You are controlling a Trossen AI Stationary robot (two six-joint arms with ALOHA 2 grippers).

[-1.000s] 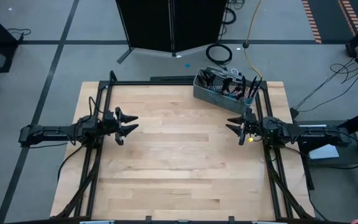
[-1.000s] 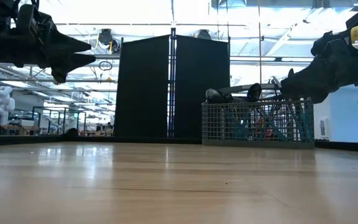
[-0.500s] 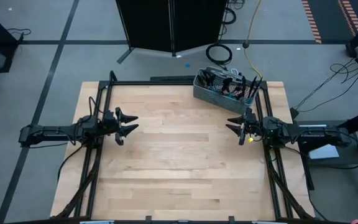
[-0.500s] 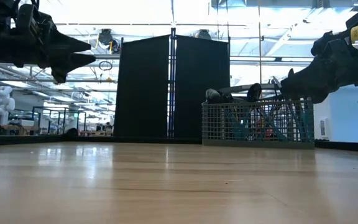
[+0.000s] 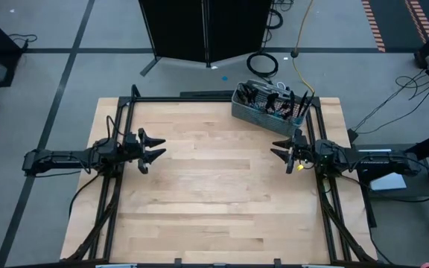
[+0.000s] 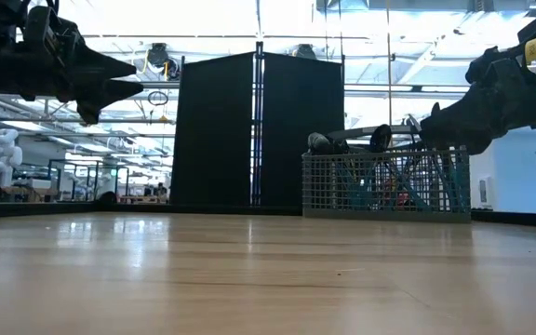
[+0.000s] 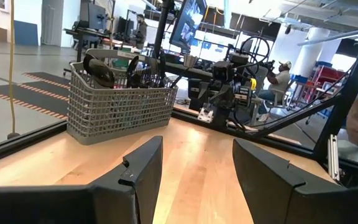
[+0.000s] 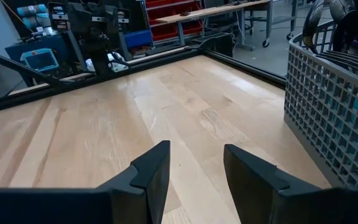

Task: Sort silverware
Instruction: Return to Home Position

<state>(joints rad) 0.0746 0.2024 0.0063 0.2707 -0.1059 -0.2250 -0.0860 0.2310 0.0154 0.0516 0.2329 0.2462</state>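
Standing bunched in a grey mesh basket, the silverware sits just beyond the right gripper, which hangs spread open and empty. Across the table, the left gripper hangs open too, holding nothing.

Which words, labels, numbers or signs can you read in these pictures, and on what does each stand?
No text can be read in any view.
Yellow tag beside the right gripper: too small to read.
Screen in the room beyond the table, left wrist view: blurred, nothing legible.
Wire basket: no label shows.
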